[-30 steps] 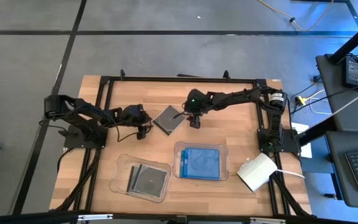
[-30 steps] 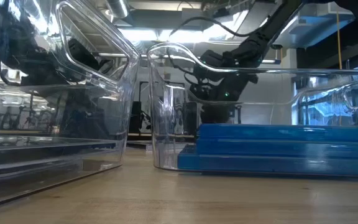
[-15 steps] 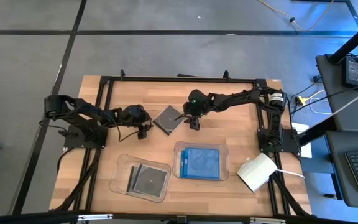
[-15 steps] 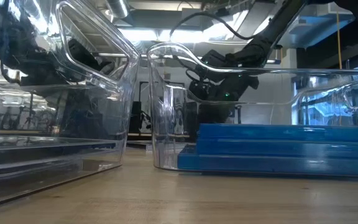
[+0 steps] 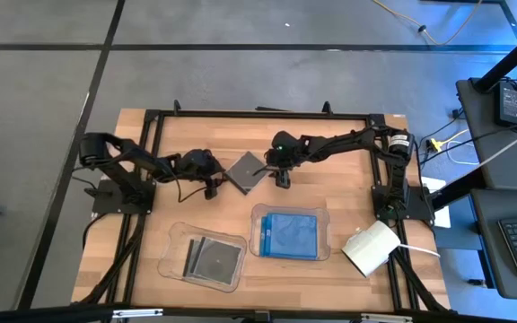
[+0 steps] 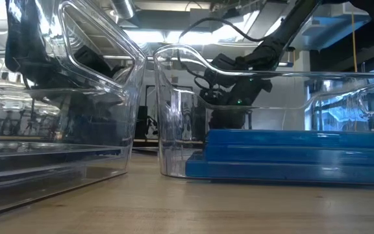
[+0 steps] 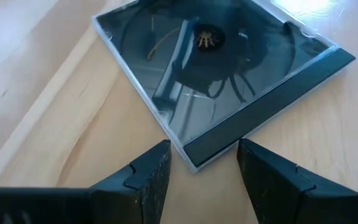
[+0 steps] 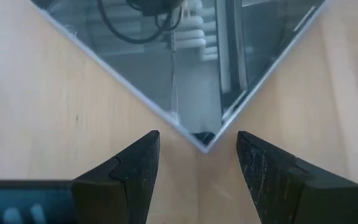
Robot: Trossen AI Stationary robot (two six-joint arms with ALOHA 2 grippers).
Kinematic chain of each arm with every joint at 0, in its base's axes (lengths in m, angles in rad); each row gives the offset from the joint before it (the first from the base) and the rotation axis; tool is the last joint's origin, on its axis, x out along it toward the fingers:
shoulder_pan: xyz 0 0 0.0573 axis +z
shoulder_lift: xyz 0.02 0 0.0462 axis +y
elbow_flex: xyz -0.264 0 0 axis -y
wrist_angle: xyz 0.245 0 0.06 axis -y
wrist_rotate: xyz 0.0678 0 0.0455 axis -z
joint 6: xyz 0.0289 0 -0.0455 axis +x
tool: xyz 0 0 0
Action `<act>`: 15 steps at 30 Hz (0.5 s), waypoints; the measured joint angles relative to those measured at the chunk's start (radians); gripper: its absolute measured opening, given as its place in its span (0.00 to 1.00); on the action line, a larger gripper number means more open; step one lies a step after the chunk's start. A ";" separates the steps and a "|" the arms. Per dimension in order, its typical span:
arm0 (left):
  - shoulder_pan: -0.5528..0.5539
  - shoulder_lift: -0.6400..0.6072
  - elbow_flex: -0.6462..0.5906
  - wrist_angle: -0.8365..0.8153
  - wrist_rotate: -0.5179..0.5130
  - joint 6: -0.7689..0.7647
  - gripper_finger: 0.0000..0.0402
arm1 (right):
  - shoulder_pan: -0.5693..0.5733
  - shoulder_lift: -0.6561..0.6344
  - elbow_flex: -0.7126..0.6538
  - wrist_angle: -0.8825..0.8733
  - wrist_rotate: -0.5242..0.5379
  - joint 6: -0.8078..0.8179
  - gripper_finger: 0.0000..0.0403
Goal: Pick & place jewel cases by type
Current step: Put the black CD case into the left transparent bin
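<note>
A dark jewel case (image 5: 247,170) with a round disc lies flat on the wooden table, turned so its corners point at both arms. My left gripper (image 5: 211,186) stands open at its left corner (image 7: 194,163), one finger on either side, apart from it. My right gripper (image 5: 280,178) stands open in the same way at the right corner (image 8: 205,144). Two dark cases lie in the left clear tray (image 5: 170,256). Blue jewel cases (image 5: 292,234) are stacked in the right clear tray (image 5: 257,215).
A white box (image 5: 371,248) sits at the table's near right corner. The black frame rails (image 5: 258,114) run round the table top. The two trays fill the near middle; bare wood lies between them and the dark case.
My left gripper has gone toward the table's right edge, closer to the dark case's left corner, sinking a little and rolling slightly. Its fingers stay open. My right gripper has kept its place.
</note>
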 joint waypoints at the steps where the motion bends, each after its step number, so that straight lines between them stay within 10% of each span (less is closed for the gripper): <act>1: 0.000 0.009 0.000 0.020 0.005 0.017 0.46 | 0.000 0.000 0.000 0.000 0.001 0.000 0.54; 15: -0.004 0.062 -0.001 0.108 0.023 0.266 0.46 | -0.002 0.060 0.004 0.033 -0.029 -0.007 0.54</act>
